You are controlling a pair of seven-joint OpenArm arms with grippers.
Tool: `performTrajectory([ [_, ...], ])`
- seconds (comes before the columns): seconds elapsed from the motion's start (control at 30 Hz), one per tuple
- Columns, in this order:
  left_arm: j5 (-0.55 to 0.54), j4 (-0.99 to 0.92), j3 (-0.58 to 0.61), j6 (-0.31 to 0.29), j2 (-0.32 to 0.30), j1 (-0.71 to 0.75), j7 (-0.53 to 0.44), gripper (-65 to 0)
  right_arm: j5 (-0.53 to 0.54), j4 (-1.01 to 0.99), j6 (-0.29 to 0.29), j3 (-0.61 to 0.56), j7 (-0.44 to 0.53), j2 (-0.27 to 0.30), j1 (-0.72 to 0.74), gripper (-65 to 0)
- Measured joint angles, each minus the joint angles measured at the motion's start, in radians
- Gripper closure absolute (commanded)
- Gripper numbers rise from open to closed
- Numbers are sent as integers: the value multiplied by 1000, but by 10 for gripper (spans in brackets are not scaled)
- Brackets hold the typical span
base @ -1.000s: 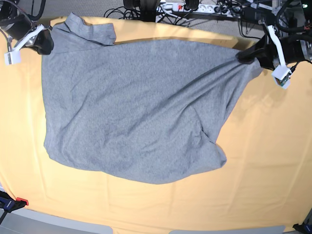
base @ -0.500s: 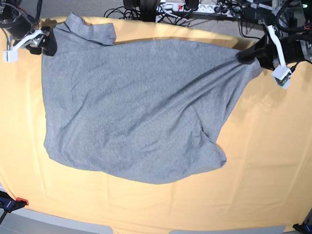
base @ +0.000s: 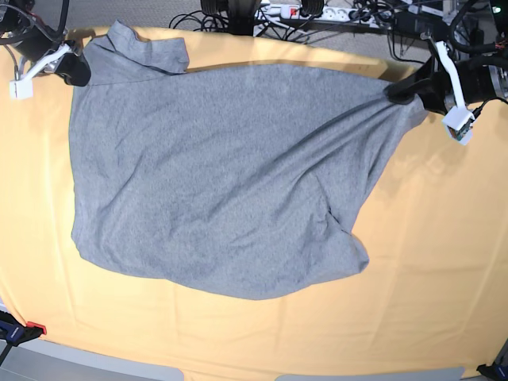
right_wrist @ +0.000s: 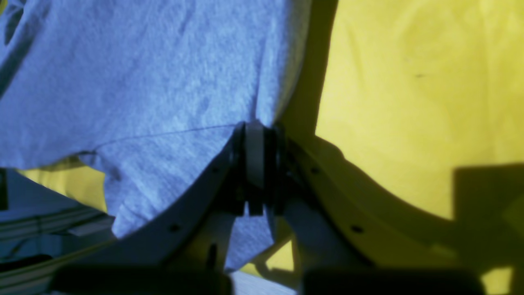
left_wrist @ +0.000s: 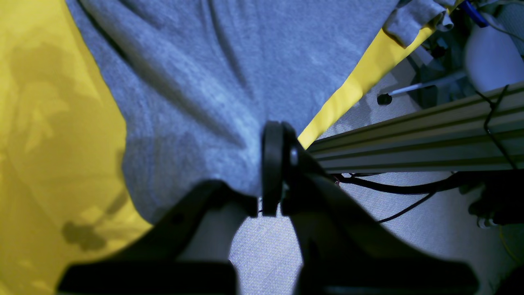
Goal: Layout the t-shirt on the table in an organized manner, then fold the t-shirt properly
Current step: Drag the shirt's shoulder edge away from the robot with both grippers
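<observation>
Two tools pinch adjacent corners of the t-shirt [base: 214, 182] (grey, spread on the surface [base: 444, 262]): left tool [base: 397, 90], right tool [base: 75, 70], both clamped shut.

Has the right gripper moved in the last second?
Yes. In the base view the right gripper has shifted slightly up toward the table's far edge and stays at the t-shirt's corner.
</observation>
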Motion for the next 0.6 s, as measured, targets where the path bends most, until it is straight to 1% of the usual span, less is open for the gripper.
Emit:
performTrajectory([
  [0.1,0,0,0,0,0,0,0,0,-26,64,0,9,-31,4,-6,0],
  [0.23,0,1,0,0,0,0,0,0,-22,171,0,15,-34,6,-55,0],
  [0.27,0,5,0,0,0,0,0,0,-32,201,0,15,-34,6,-74,0],
  [0.33,0,28,0,0,-3,0,1,0,-92,268,0,15,-38,6,-105,0],
  [0.47,0,99,0,0,-63,0,2,0,-113,389,0,15,-37,29,-169,0],
  [0.6,0,165,0,0,-84,29,-1,0,-150,451,0,15,-37,45,-228,0],
])
